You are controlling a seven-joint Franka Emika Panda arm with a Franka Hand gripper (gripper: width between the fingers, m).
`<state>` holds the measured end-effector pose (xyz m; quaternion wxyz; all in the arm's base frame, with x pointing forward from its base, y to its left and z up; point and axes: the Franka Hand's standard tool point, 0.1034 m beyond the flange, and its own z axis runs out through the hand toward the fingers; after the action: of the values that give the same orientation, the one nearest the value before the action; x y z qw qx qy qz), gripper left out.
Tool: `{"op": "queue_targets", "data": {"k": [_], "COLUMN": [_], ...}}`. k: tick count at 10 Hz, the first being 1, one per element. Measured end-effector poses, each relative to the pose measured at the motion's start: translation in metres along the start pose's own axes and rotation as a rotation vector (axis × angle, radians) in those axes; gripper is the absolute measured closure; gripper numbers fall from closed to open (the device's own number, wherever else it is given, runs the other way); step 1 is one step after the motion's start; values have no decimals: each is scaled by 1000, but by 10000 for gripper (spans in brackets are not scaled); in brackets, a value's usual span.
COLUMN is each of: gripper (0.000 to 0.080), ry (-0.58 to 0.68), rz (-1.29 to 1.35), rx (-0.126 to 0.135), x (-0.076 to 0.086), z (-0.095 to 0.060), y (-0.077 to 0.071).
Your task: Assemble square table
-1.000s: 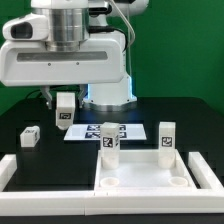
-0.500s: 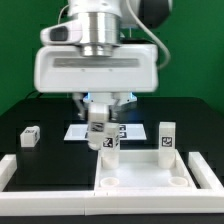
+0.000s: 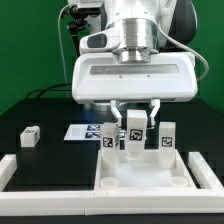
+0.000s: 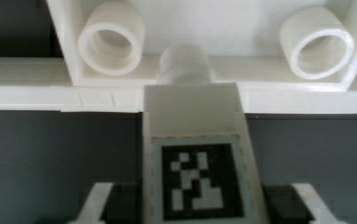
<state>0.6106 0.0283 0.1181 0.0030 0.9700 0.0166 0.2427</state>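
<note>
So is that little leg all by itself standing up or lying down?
Lying down. The lone leg sits low and wide on the black table, unlike the tall upright leg on the tabletop.

This is a robotics lab, a test bench rather than a home or a shop. A white robot arm (image 3: 135, 70) stands over a matte black table (image 3: 45, 150), and a plain green curtain (image 3: 20, 60) hangs behind it as a backdrop. Dark cables (image 3: 70, 28) run down beside the arm. Black-and-white square tags are everywhere. They are printed on the marker board (image 3: 78, 131) lying flat on the table and stuck on each small white leg (image 3: 29, 137), including the one pinched in the gripper (image 3: 134, 140). White border rails (image 3: 50, 168) fence the work area. The parts are plain white plastic, the tabletop (image 3: 140, 178) among them, and a camera rides on the wrist.
</note>
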Motion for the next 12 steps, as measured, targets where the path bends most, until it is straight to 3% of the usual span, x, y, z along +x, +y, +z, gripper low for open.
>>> {"op": "queue_targets", "data": {"k": [3, 4, 6, 7, 8, 9, 12], "gripper": [509, 509, 509, 509, 509, 509, 509], "ry": [2, 15, 42, 61, 76, 54, 52], "rz": [-5, 27, 35, 29, 35, 52, 37], "rx": [-1, 14, 72, 84, 86, 91, 90], "x": [-2, -7, 0, 11, 21, 20, 18], "z": [1, 7, 19, 17, 15, 13, 14], "y": [2, -2, -48, -58, -58, -64, -65]}}
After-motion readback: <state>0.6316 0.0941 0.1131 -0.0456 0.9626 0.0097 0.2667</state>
